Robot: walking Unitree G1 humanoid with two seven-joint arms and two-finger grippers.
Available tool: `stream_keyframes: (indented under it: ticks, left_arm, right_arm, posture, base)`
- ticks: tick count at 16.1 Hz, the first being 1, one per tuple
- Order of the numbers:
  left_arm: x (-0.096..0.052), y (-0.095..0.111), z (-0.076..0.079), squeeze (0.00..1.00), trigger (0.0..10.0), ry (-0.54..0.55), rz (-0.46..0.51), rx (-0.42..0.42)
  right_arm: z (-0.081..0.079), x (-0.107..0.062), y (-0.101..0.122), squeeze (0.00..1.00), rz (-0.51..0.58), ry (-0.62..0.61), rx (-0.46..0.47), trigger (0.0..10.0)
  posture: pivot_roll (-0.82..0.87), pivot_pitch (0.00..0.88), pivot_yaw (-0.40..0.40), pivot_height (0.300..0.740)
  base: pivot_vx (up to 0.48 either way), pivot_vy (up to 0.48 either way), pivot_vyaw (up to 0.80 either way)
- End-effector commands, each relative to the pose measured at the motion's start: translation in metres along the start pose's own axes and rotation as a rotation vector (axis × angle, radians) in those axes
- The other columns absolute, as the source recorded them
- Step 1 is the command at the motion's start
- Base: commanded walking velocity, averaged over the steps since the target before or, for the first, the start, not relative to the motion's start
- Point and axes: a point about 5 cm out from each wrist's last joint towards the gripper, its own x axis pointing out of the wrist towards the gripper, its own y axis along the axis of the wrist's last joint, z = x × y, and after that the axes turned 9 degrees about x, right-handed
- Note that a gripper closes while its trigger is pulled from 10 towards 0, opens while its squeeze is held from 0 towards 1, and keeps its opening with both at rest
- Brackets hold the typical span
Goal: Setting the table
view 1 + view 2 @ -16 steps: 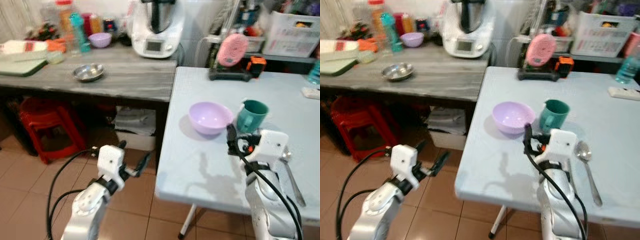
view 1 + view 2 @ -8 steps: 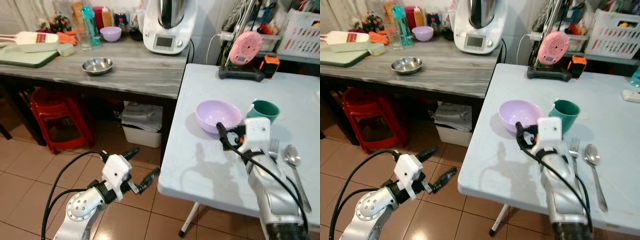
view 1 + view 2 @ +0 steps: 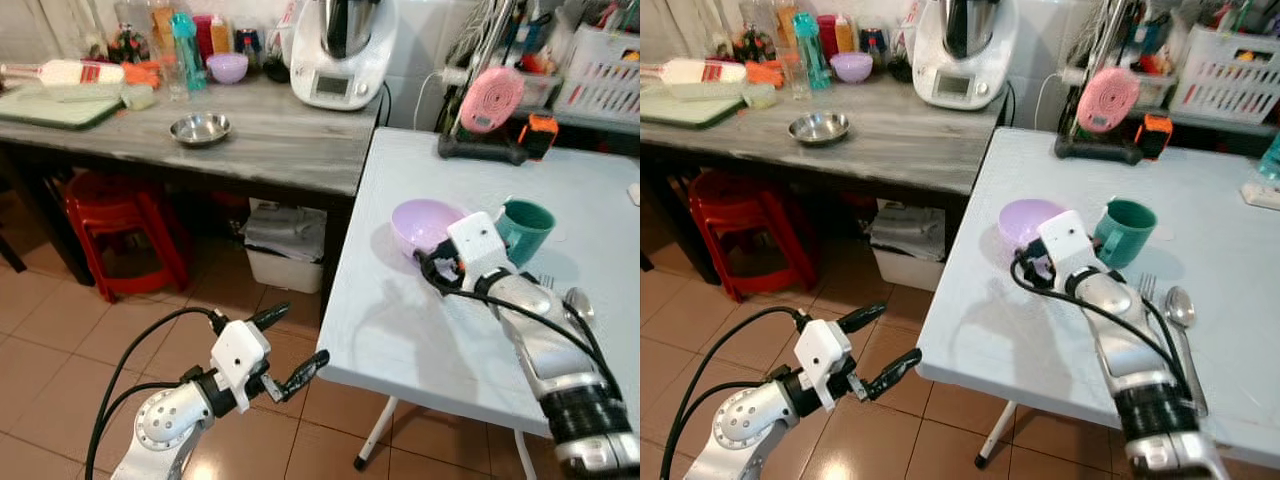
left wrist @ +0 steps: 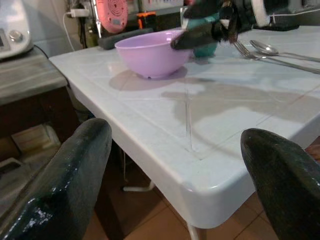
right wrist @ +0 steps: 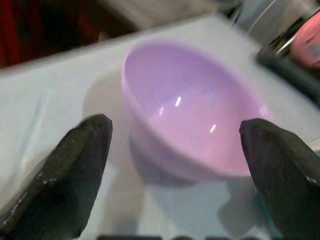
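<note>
One lilac bowl (image 5: 192, 125) on the white tabletop (image 3: 420, 330), just beside a green mug (image 3: 524, 228), fork and spoon near. Right claw (image 3: 1025, 268) spread wide, close before the rim. Left claw (image 3: 290, 345) spread too, near table height, just off the corner. Probably light, stiff, slick plastic; best pinched at the rim.
</note>
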Motion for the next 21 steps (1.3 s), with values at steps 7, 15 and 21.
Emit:
stream_keyframes:
  ticks: [7, 15, 21]
  left_arm:
    - [0.001, 0.006, 0.0, 0.0, 10.0, -0.015, 0.022, 0.012]
    - [-0.002, 0.007, -0.003, 0.0, 10.0, -0.019, 0.029, 0.006]
    - [0.0, 0.008, -0.006, 0.0, 10.0, -0.034, 0.028, 0.02]
  right_arm:
    - [0.01, 0.027, 0.017, 0.0, -0.037, 0.073, -0.148, 10.0]
    - [0.01, 0.037, 0.006, 0.0, -0.098, 0.113, -0.211, 0.0]
    - [0.01, 0.037, 0.004, 0.0, -0.092, 0.134, -0.2, 0.0]
  posture:
    - [0.03, 0.0, -0.038, 0.74]
    - [0.05, 0.0, -0.026, 0.74]
    - [0.05, 0.0, -0.011, 0.74]
  base:
    - [0.0, 0.0, 0.0]
    - [0.0, 0.0, 0.0]
    - [0.0, 0.0, 0.0]
